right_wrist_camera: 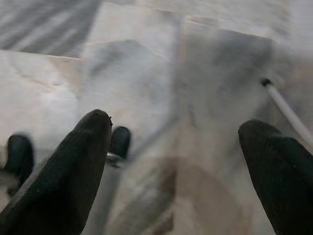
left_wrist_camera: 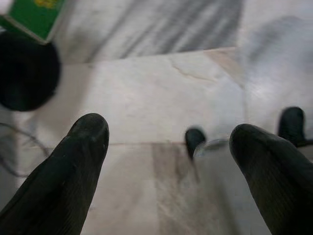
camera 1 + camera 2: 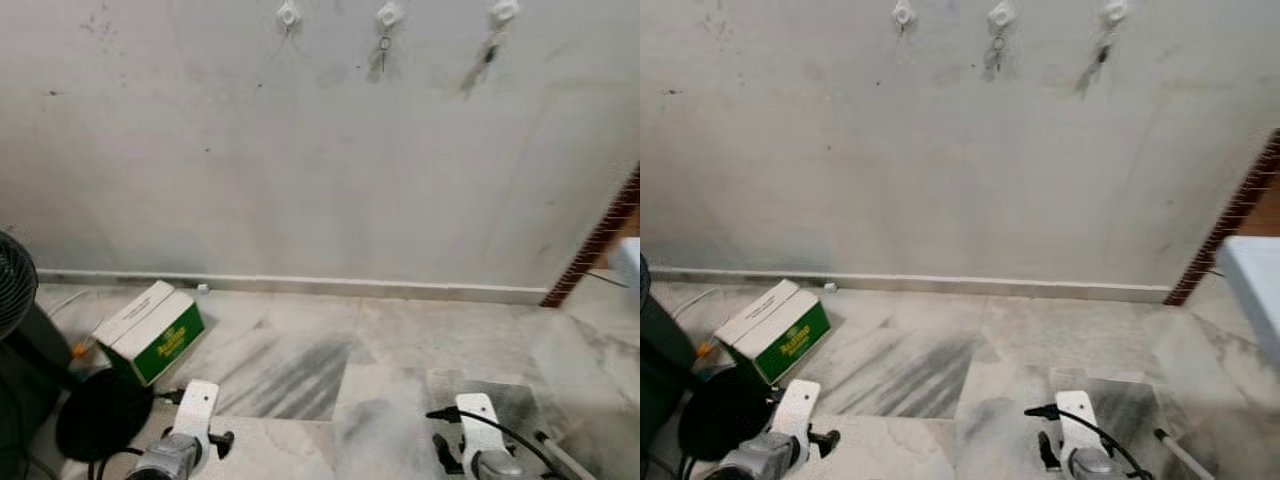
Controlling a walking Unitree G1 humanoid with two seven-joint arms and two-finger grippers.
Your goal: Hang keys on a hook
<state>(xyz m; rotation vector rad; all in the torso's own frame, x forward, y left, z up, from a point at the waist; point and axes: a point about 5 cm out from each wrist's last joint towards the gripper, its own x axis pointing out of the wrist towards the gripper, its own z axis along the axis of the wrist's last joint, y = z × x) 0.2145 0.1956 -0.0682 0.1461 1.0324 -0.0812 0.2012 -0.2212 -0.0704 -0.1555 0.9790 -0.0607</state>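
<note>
Three white hooks sit high on the grey wall: the left hook (image 3: 288, 14), the middle hook (image 3: 389, 14) and the right hook (image 3: 503, 10). A small metal key ring (image 3: 384, 45) hangs from the middle hook. A dark, blurred item (image 3: 488, 52) hangs from the right hook; I cannot tell what it is. Both arms hang low, far below the hooks. My left gripper (image 2: 168, 129) is open over the marble floor with nothing between its fingers. My right gripper (image 1: 177, 125) is also open and holds nothing.
A green and white box (image 3: 150, 330) lies on the floor at the left. Beside it stand a black fan (image 3: 12, 285) and its round base (image 3: 100, 412). A brick edge (image 3: 600, 240) and a white object (image 3: 1255, 290) are at the right. A thin white rod (image 3: 1180, 452) lies by my right arm.
</note>
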